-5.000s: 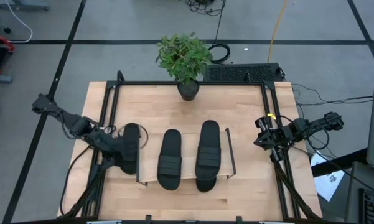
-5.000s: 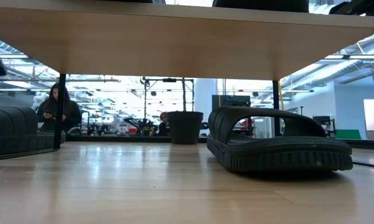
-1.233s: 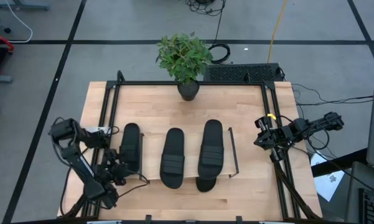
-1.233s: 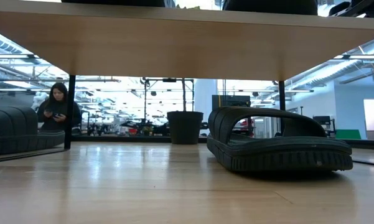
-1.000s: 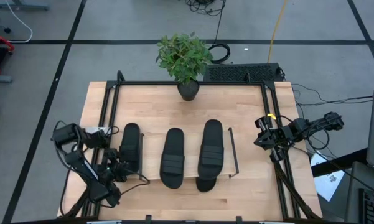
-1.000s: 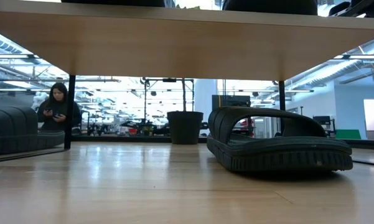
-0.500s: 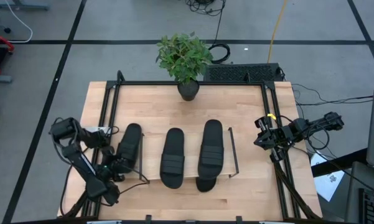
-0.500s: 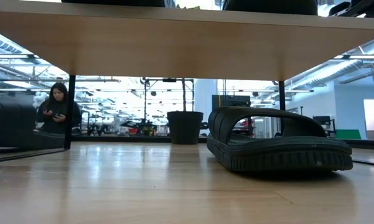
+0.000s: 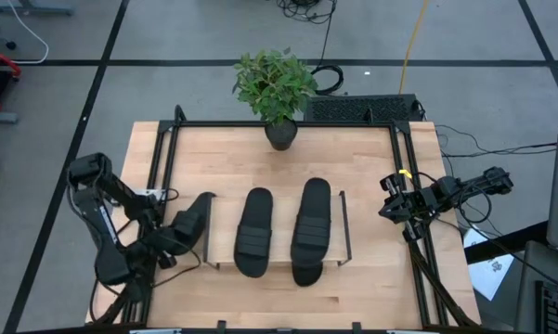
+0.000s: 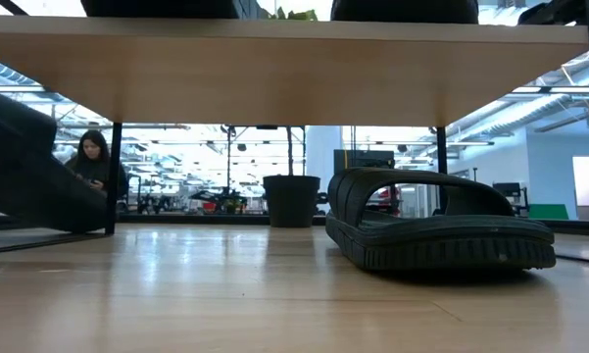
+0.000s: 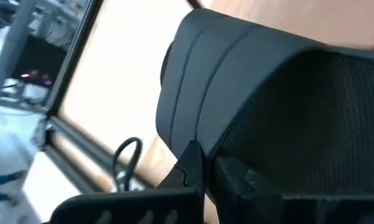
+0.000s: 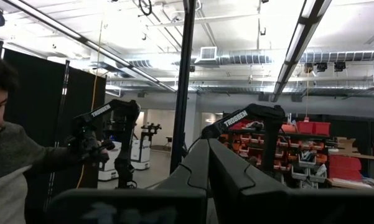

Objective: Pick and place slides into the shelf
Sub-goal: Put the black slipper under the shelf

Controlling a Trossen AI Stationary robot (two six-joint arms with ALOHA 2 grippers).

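My left gripper (image 9: 172,237) is shut on a black slide (image 9: 193,217) just left of the shelf. In the low view this slide (image 10: 24,167) stands tilted. Two more slides (image 9: 253,232) (image 9: 311,223) lie on the shelf's wooden board (image 9: 280,232), between its black wire end frames (image 9: 343,227). Another slide (image 10: 436,230) rests on its sole on the table under the board. My right gripper (image 9: 390,206) waits shut at the table's right edge, touching nothing. My left gripper pinches the slide's side edge (image 11: 202,146), where the ribbed strap meets the sole, between its two fingers. The fingers come slanting from the table's near left. The slide is tilted, its gripped end raised. Whether its far end touches the table I cannot tell.
A potted plant (image 9: 277,93) stands at the table's far edge, its pot (image 10: 291,201) showing behind the shelf. Black frame rails (image 9: 167,158) run along the table's sides. A person (image 10: 93,167) stands in the room beyond, and another person (image 12: 6,143) shows in the right wrist view.
My left gripper has taken hold of the leftmost slide. The slide, flat on the table a second ago, is now tipped, its gripped end up and its far end swung toward the shelf.
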